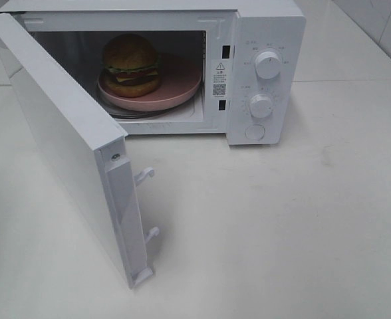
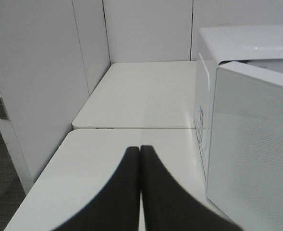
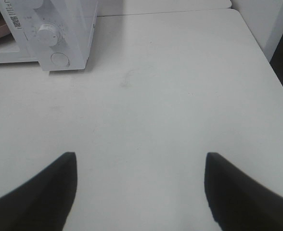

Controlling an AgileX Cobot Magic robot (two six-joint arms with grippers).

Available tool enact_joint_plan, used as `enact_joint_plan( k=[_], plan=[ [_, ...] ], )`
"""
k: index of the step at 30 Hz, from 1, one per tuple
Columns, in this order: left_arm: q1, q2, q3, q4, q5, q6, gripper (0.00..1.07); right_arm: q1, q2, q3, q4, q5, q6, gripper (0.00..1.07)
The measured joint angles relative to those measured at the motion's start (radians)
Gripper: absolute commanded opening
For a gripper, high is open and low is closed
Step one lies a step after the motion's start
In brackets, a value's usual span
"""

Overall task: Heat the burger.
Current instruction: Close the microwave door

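Spanning the workspace was a matte white table (image 1: 282, 232), two tops butted at a seam, with white wall panels (image 2: 35, 72) along one side. White microwave (image 1: 265, 26) stood at the back, door (image 1: 62, 146) swung wide. Burger (image 1: 131, 64) sat inside on a pink plate (image 1: 179, 93), toward its left; upright, stack axis vertical, bun dome up, no evident facing side. Left gripper (image 2: 140, 150) pressed together, empty. Right gripper (image 3: 140, 156) spread apart, empty.

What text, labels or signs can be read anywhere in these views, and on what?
No text is legible.
Sticker on the microwave front frame: warning triangle and QR code; print too small to read.
Markings around the upper knob and lower knob: too small to read.
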Motion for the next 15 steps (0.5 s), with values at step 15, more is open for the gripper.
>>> enact_joint_plan(
  k=[15],
  plan=[
    [0.0, 0.296, 0.002, 0.31, -0.236, -0.312, 0.0, 0.0, 0.0, 0.0, 0.0, 0.0, 0.0, 0.73]
  ],
)
